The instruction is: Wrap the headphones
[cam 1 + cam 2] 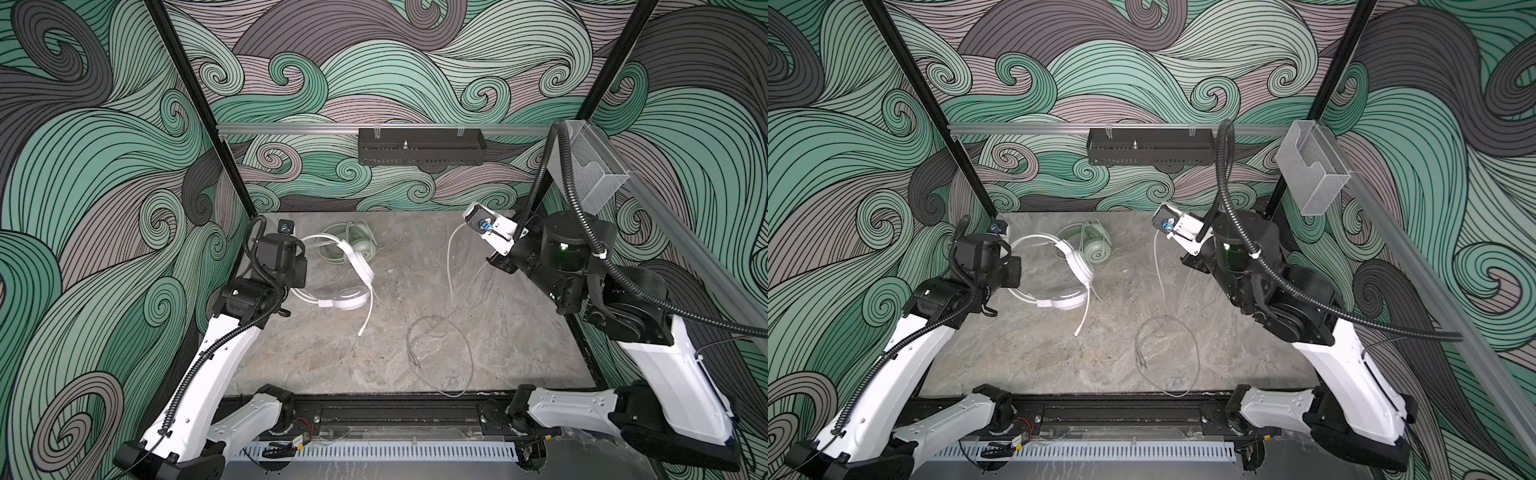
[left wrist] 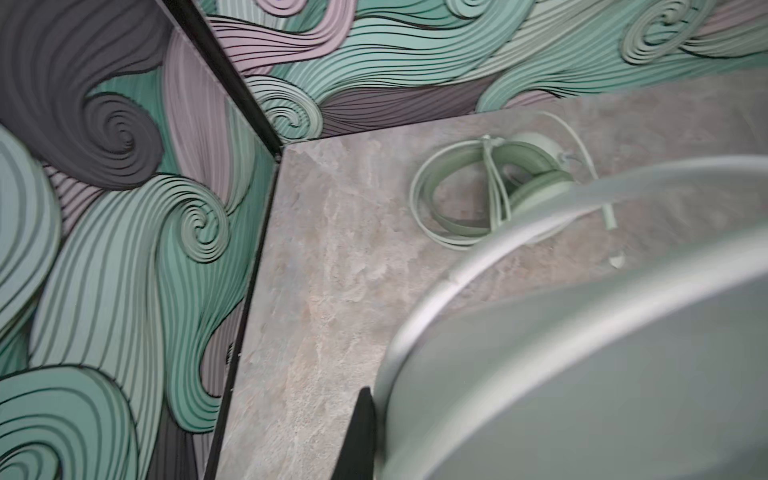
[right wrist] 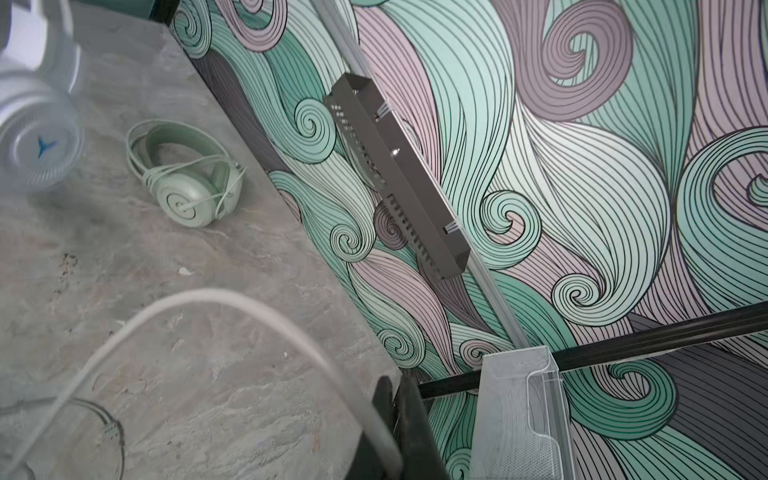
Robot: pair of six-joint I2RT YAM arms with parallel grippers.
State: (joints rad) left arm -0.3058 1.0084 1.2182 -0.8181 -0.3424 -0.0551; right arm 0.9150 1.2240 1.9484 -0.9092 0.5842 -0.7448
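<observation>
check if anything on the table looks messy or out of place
Yes. A long white cable lies unwound on the right half of the table, ending in a loose loop near the front edge, with one stretch lifted in the right hand. The green headset by the back wall has its cable wound around it.
</observation>
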